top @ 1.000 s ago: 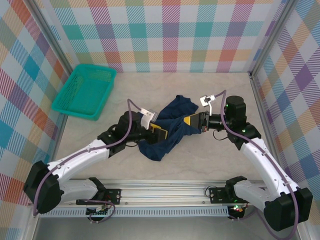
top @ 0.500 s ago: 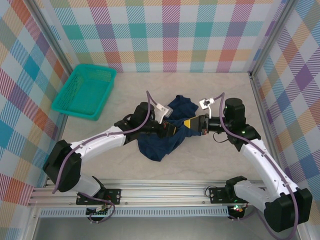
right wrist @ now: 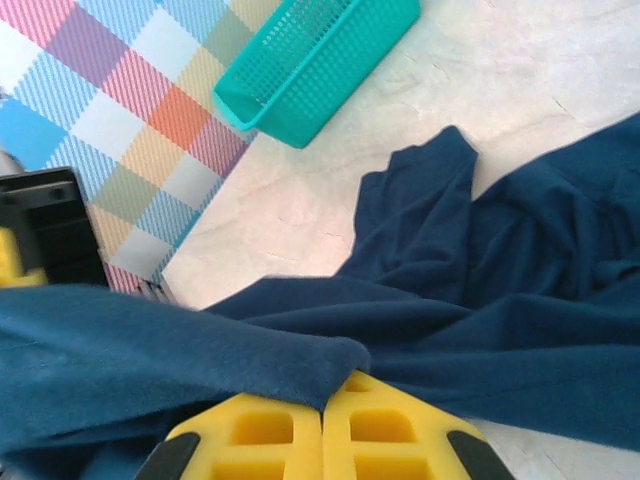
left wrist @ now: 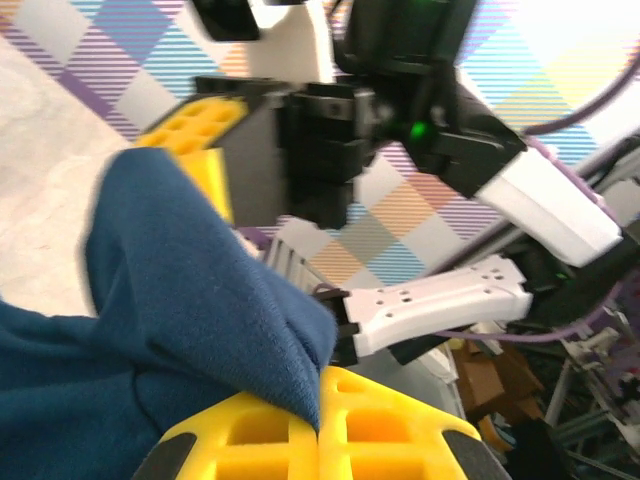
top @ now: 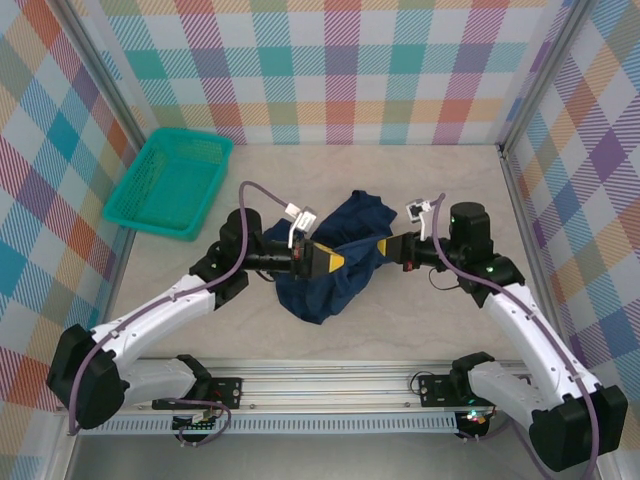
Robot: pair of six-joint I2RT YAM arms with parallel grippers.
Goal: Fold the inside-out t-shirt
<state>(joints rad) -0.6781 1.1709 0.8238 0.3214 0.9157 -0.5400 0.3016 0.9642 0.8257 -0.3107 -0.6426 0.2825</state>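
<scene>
Beige bench (top: 420,330), plaid walls (top: 340,70). We see the navy t-shirt (top: 330,285) bunched mid-bench, strung between both claws. Left claw (top: 328,260) and right claw (top: 386,247) are each clamped tight on cloth, tips facing, arms reaching inward, wrists roughly level. Stretch axis runs left-right; neither arm is nearer.

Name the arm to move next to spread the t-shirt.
Left, probably. Both are shut on the t-shirt; the left gripper sits mid-cloth with bare table on its side, the right gripper holds the edge.
</scene>
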